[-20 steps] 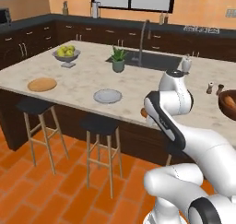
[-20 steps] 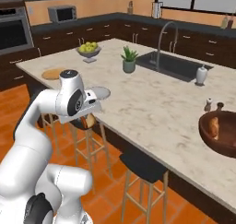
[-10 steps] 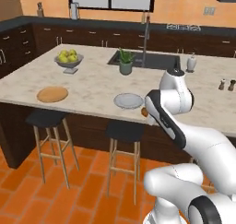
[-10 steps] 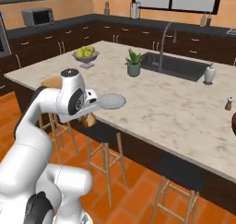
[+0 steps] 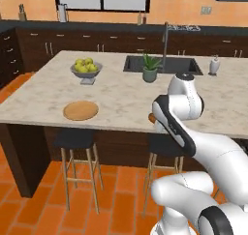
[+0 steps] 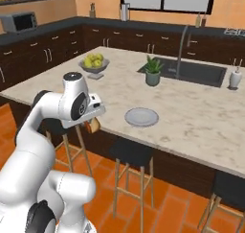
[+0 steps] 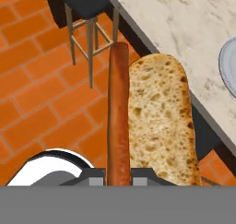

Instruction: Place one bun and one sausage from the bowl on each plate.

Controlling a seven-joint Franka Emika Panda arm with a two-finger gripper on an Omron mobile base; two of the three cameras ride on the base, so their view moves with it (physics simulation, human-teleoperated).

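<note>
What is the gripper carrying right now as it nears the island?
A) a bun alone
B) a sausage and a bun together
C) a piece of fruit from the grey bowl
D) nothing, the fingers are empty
B. In the hand view a long brown sausage runs up from between the fingertips of the gripper, with a porous tan bun pressed against its side, both hanging over the orange floor just off the counter edge.

One sausage (image 7: 119, 112), one bun (image 7: 159, 117), two plates: tan wood (image 5: 81, 110), pale grey (image 6: 141, 117). One fruit bowl (image 5: 86, 70), one potted plant (image 5: 150, 68).
</note>
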